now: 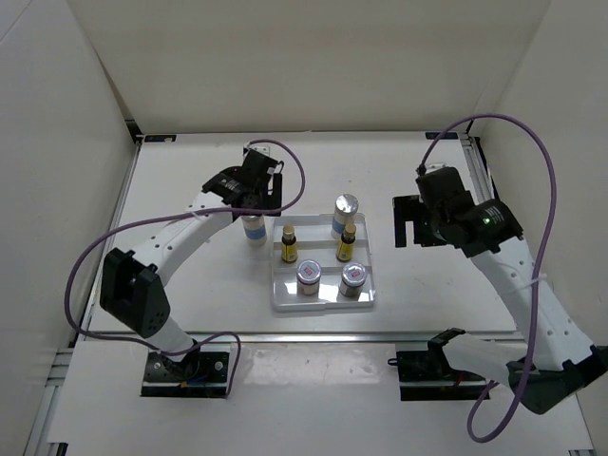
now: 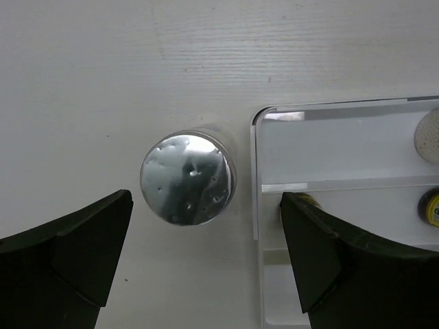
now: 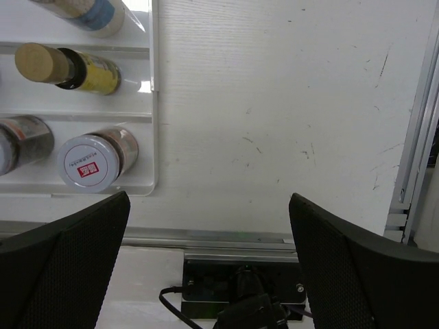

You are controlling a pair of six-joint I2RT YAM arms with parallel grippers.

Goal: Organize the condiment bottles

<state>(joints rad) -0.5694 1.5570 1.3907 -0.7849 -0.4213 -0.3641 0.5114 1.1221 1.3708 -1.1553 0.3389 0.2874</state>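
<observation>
A white ridged tray (image 1: pixel 323 299) holds five condiment bottles: one tall silver-lidded bottle (image 1: pixel 345 214), two tiny yellow brown-capped bottles (image 1: pixel 289 245) (image 1: pixel 346 243), and two short jars with red-marked lids (image 1: pixel 309 277) (image 1: pixel 352 279). The second tall blue-white bottle (image 1: pixel 253 231) stands on the table just left of the tray. My left gripper (image 1: pixel 253 201) is open right above it. In the left wrist view its silver lid (image 2: pixel 187 178) lies just ahead of the fingertips (image 2: pixel 89 240), beside the tray's rim (image 2: pixel 255 178). My right gripper (image 1: pixel 407 220) is open and empty, right of the tray.
The right wrist view shows the tray's right edge (image 3: pixel 152 89) with a jar (image 3: pixel 89 163), a yellow bottle (image 3: pixel 68 68) and the tall bottle (image 3: pixel 89 14). A metal rail (image 1: pixel 475 180) runs along the table's right side. White walls enclose the table.
</observation>
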